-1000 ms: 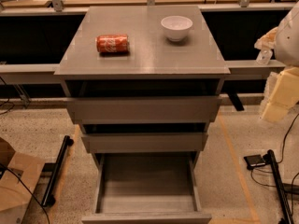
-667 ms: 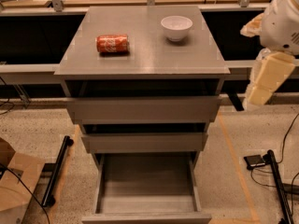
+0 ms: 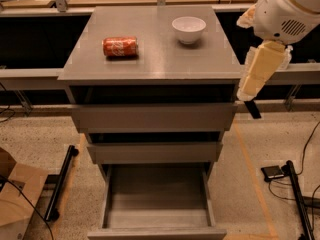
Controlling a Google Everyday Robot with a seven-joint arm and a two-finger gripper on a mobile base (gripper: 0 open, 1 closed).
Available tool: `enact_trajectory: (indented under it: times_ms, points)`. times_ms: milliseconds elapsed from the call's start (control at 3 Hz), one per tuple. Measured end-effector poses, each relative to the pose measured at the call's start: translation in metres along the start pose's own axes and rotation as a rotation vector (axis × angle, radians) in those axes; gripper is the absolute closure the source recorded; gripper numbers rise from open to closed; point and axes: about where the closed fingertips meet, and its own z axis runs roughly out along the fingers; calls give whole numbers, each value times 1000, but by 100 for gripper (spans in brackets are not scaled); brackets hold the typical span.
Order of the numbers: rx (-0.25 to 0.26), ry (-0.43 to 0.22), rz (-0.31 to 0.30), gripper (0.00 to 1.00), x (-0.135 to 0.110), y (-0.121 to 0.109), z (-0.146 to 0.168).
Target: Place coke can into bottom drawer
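Observation:
The coke can (image 3: 120, 47) lies on its side on the left part of the grey cabinet top (image 3: 160, 64). The bottom drawer (image 3: 157, 204) is pulled out toward me and holds nothing. My gripper (image 3: 251, 108) hangs at the end of the white and cream arm, just off the cabinet's right edge well above the height of its top. It is far right of the can and well above the open drawer. It holds nothing that I can see.
A white bowl (image 3: 188, 29) stands on the cabinet top at the back right. The two upper drawers (image 3: 152, 118) show only flat fronts. A cardboard box (image 3: 15, 204) sits on the floor at the left. Black stands and cables (image 3: 295, 194) lie at the right.
My arm has swung in from the right edge of the view toward the cabinet's right side. The can, the bowl and the drawers have not moved.

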Motion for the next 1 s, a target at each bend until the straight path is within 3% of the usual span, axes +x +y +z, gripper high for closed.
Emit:
enact_trajectory:
  times_ms: [667, 1000]
  points:
    - [1, -55, -47, 0, -60, -58, 36]
    - [-30, -102, -80, 0, -99, -86, 64]
